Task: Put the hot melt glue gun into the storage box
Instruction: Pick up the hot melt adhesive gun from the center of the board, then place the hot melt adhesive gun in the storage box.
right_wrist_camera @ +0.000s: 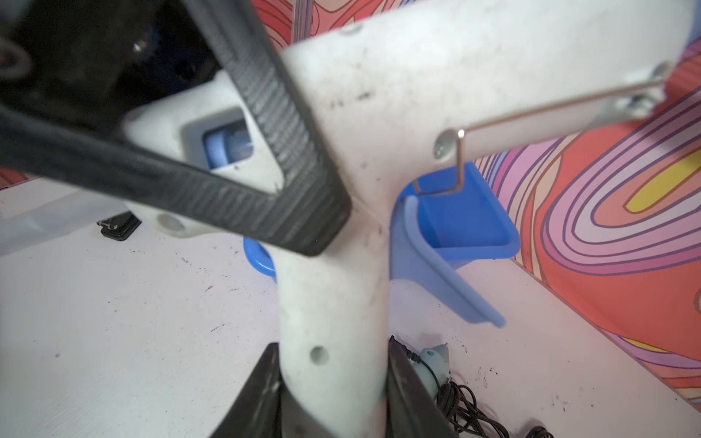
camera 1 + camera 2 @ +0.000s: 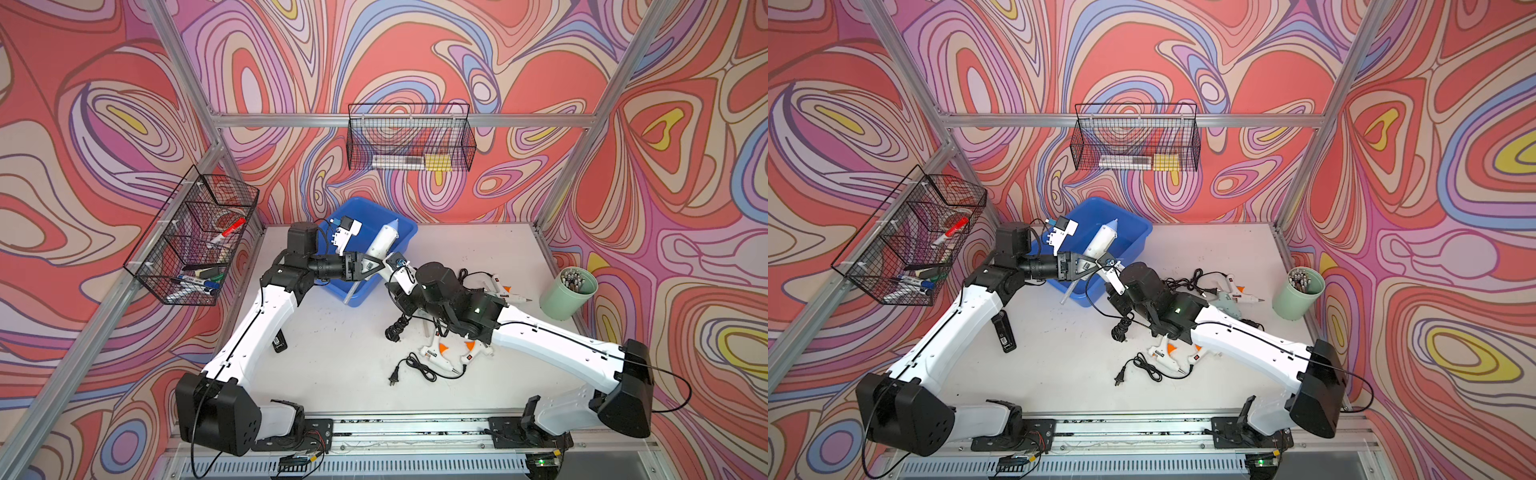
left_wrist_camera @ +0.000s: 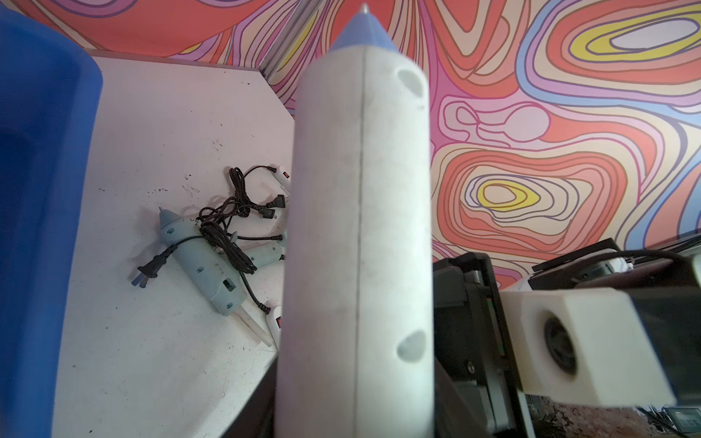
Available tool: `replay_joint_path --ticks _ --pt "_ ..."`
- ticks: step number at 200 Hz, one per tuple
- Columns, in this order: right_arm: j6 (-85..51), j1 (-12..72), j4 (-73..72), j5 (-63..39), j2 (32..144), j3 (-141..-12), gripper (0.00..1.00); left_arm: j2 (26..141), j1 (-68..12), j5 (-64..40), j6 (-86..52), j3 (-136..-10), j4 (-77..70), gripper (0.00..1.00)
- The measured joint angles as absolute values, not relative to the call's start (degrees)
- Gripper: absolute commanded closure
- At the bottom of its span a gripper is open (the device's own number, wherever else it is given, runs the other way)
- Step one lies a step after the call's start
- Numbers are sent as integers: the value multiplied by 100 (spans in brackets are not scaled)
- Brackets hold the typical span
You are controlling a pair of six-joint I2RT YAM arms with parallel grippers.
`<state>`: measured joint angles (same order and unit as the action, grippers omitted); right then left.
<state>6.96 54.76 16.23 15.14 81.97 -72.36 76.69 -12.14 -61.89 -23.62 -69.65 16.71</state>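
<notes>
The left arm reaches level toward the right, its left gripper (image 2: 374, 267) over the storage box (image 2: 362, 208), fingers seemingly pressed on the rear barrel of the hot melt glue gun (image 2: 384, 240); the gun hangs above the box, nozzle toward the back wall; the right gripper (image 1: 332, 352), its arm folded low, pinches the handle.
</notes>
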Motion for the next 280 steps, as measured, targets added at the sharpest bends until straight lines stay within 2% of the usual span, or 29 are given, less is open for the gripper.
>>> replay_joint_path --ticks 9,40,45,47,48,50,51,52,70,78,83,85,132,169,216,280 --pt "698 5476 1629 1516 8204 -7247 100 7673 -1212 -6200 -2375 -6967 1658 100" --pt "698 5474 1632 1564 8230 -7301 100 7697 -1214 -6165 -2556 -7011 1584 100" --pt "698 5472 1627 1584 8230 -7312 89 7710 -1219 -6165 -2596 -7035 1555 100" --pt "698 5472 1625 1592 8230 -7319 79 7717 -1221 -6163 -2617 -7043 1538 100" --pt "698 5472 1623 1594 8230 -7319 79 7723 -1221 -6165 -2637 -7050 1529 100" --pt "696 5470 1614 1608 8230 -7321 70 7732 -1223 -6163 -2652 -7059 1511 100" --pt "698 5470 1612 1612 8230 -7321 70 7734 -1225 -6163 -2659 -7061 1503 100" --pt "696 5468 1608 1619 8228 -7323 65 7741 -1227 -6163 -2683 -7067 1485 100" --pt "685 5461 1549 1730 8206 -7328 37 7815 -1240 -6149 -3017 -7094 1232 100" --pt "694 5468 1507 1776 8182 -7328 20 7867 -1243 -6121 -3245 -7107 1100 100" --pt "668 5472 1485 1826 8152 -7328 4 7913 -1240 -6112 -3385 -7120 1009 100" --pt "685 5474 1479 1839 8141 -7328 2 7937 -1240 -6104 -3463 -7129 961 100" --pt "471 5483 1326 2309 7426 -7096 2 8499 -982 -5994 -4952 -7658 -80 100" --pt "-54 5483 1284 3057 6740 -6733 2 8665 -663 -5669 -5295 -8473 -200 100" --pt "-928 5483 1667 4003 6381 -6519 2 8744 -139 -4869 -4884 -8989 344 100" --pt "-1846 5483 2480 4263 6687 -6399 2 9177 -38 -3413 -3533 -9317 1562 100"
